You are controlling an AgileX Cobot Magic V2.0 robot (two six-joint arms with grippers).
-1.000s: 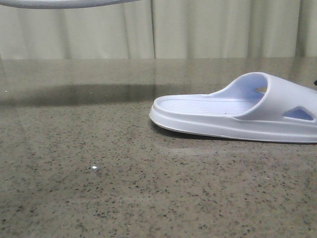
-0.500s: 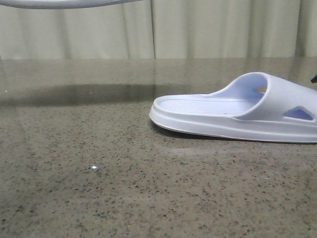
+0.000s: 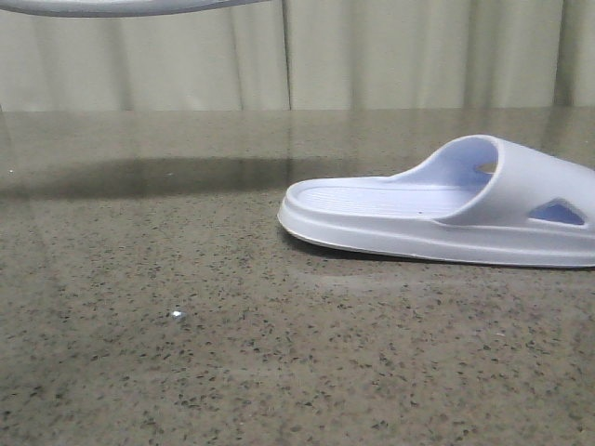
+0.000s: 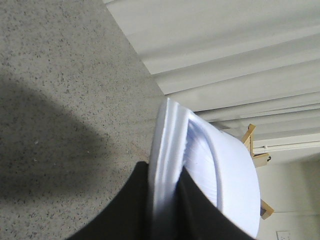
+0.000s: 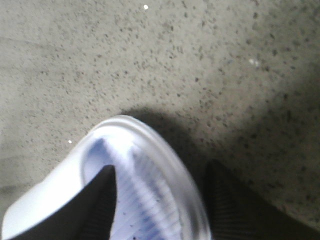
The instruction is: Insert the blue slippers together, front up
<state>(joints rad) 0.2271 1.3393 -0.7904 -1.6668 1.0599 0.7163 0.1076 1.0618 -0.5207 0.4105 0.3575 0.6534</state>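
Two slippers were in play, well apart. One slipper (image 3: 446, 209) lay flat on the speckled bench (image 3: 186, 353), sole down, strap toward the right edge of the front view. The right gripper (image 5: 157, 200) straddled its rounded end, one finger inside on the ridged footbed (image 5: 145, 200), the other outside on the bench side; fingers looked spread, with no clear pinch on the rim, so I read it as apart, not clamped. The other slipper (image 4: 200, 165) was off the bench, held edge-on in the left gripper (image 4: 165, 200), whose dark fingers were pressed on both faces of the sole edge.

Risks, judged: the right gripper closing on the thin, springy foam rim could skid the lying slipper along the smooth bench instead of lifting it. The left hold was only on the sole edge, so the held slipper could pivot or slip when the pair meet. A misaligned strap opening would make the toe jam against the strap rather than slide in.
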